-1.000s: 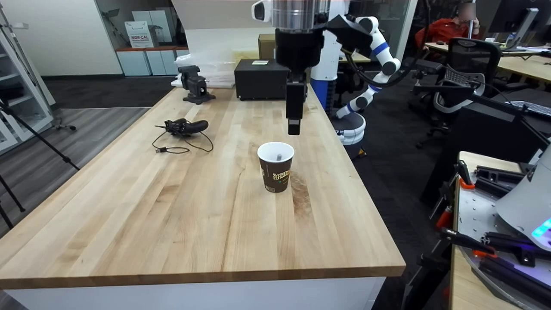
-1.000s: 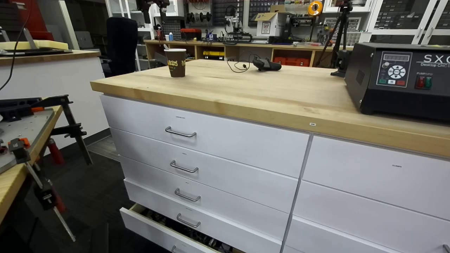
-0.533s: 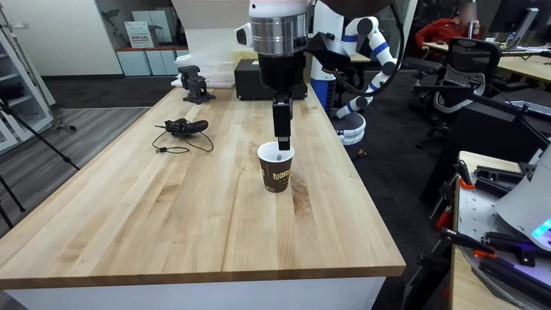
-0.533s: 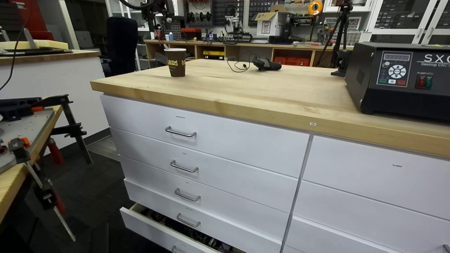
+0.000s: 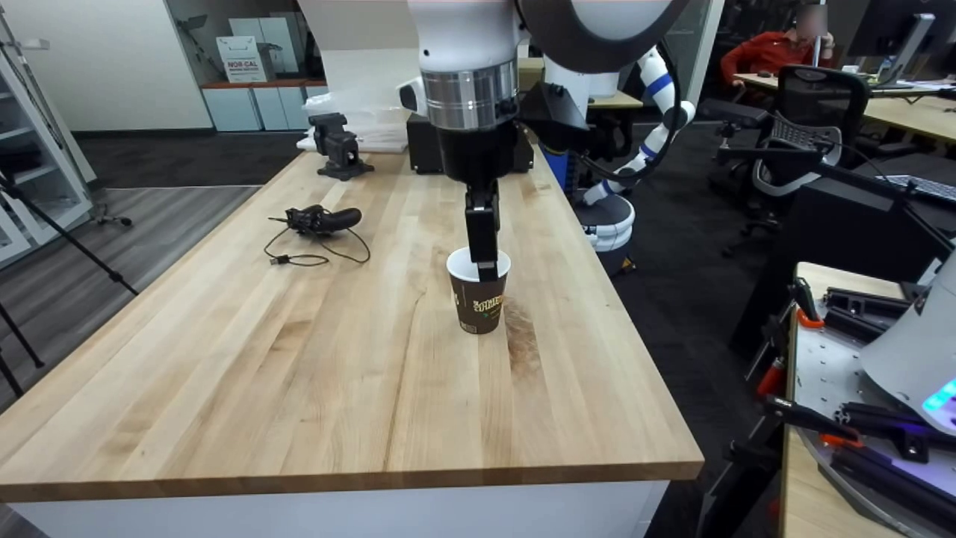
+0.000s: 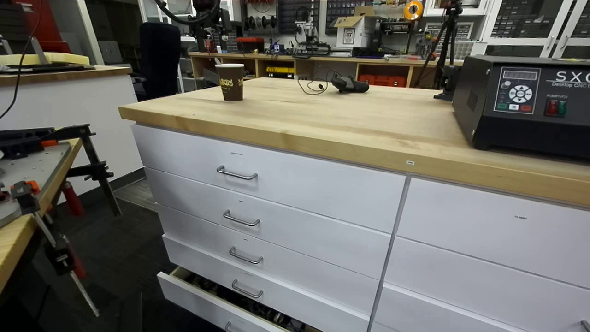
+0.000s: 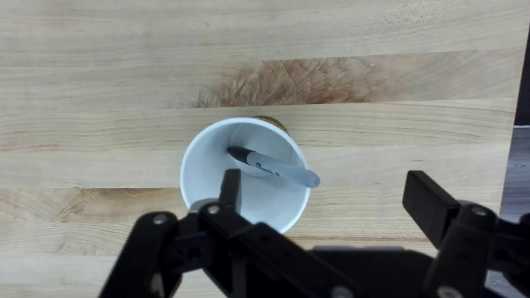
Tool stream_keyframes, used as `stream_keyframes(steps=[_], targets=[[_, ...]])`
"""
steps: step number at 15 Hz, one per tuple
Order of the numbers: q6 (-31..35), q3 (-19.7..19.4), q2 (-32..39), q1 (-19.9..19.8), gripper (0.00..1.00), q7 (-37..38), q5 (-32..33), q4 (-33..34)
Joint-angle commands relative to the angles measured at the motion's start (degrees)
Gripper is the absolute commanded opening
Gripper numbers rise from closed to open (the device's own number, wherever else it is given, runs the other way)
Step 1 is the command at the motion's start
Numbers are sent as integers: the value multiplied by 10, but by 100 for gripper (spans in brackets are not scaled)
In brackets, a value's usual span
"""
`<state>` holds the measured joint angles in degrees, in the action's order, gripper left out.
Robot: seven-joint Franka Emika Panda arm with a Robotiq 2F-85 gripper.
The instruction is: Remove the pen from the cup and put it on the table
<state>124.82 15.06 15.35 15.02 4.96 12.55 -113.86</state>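
Note:
The pen (image 7: 275, 165) is a grey marker with a dark end. It leans inside the cup (image 7: 271, 205), its grey end over the white rim. The pen's end (image 6: 217, 61) also shows above the cup (image 6: 232, 87) in an exterior view. The brown cup (image 5: 476, 308) stands upright on the light wood table (image 5: 299, 388). My gripper (image 7: 325, 182) is open and empty above the cup in the wrist view. One finger appears over the cup's opening, the other beyond its rim. In an exterior view my gripper (image 5: 487, 270) hides the pen and part of the rim.
A black cable bundle (image 5: 321, 221) lies farther back on the table. A black vise (image 5: 342, 149) and a black box (image 5: 426, 138) stand at the far end; the box (image 6: 525, 106) shows large in an exterior view. The table's edge (image 7: 515, 120) shows in the wrist view.
My gripper has come down and moved sideways, from beyond the cup to in front of its rim in an exterior view. The cup has not moved.

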Motion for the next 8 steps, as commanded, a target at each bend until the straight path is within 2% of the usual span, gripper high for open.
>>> stream_keyframes(steps=[1, 2, 4, 8], targets=[[-5, -15, 25, 16, 100, 8, 18, 22], [-4, -17, 29, 17, 97, 7, 19, 23], [-3, -20, 38, 19, 79, 5, 18, 27], [-1, -25, 50, 20, 52, 2, 17, 33]])
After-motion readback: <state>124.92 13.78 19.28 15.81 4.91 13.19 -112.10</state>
